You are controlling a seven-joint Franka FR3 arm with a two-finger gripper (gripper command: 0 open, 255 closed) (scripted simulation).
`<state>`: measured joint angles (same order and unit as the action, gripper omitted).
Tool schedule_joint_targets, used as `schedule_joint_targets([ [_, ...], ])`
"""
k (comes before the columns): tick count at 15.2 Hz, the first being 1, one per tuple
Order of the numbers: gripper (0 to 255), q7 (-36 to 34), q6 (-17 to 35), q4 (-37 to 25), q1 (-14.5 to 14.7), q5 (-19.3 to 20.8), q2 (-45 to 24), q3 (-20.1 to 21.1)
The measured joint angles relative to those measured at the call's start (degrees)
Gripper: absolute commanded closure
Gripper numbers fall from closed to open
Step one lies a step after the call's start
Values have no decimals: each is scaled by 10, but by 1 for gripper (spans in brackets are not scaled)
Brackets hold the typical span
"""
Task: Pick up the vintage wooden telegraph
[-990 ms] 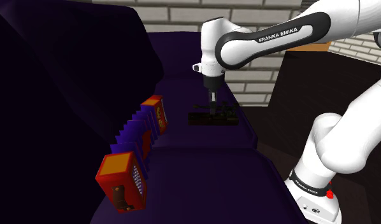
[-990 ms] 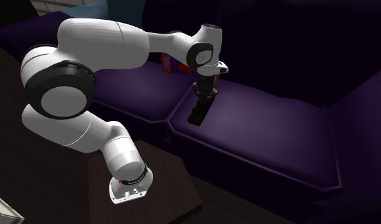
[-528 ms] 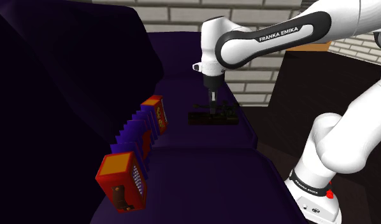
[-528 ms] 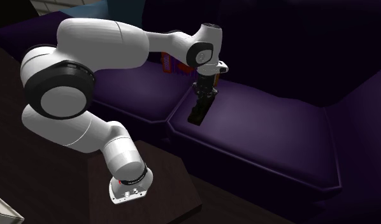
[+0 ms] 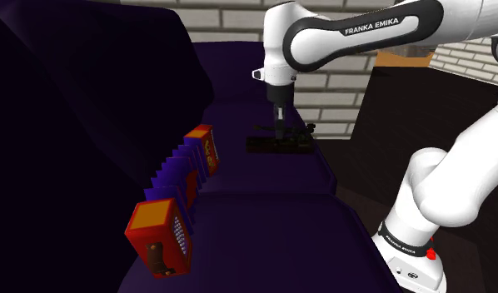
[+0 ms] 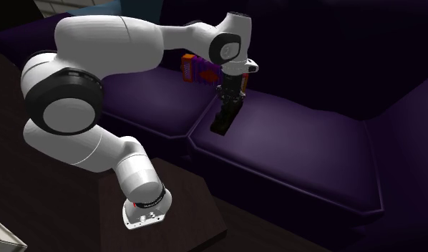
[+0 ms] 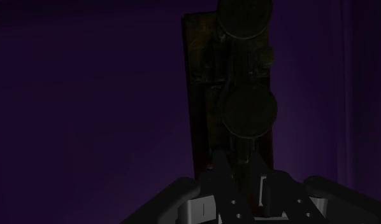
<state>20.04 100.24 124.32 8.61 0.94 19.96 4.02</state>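
The telegraph (image 5: 281,145), clasped between the narrowed fingers of the gripper (image 5: 279,133), has risen just off the purple sofa seat (image 5: 264,190); it hangs at two o'clock from the accordion (image 5: 176,190); the grasp seems secure.

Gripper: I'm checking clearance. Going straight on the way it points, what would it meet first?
The gripper points straight down and clasps the telegraph, so that comes first. Past that, the purple sofa cushion lies next in line; how much gap sits under the telegraph is hard to judge.
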Motion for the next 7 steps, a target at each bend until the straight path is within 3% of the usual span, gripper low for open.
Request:
schedule_joint_targets([
  [7, 255, 1, -51, -50, 0, 0, 1, 0],
])
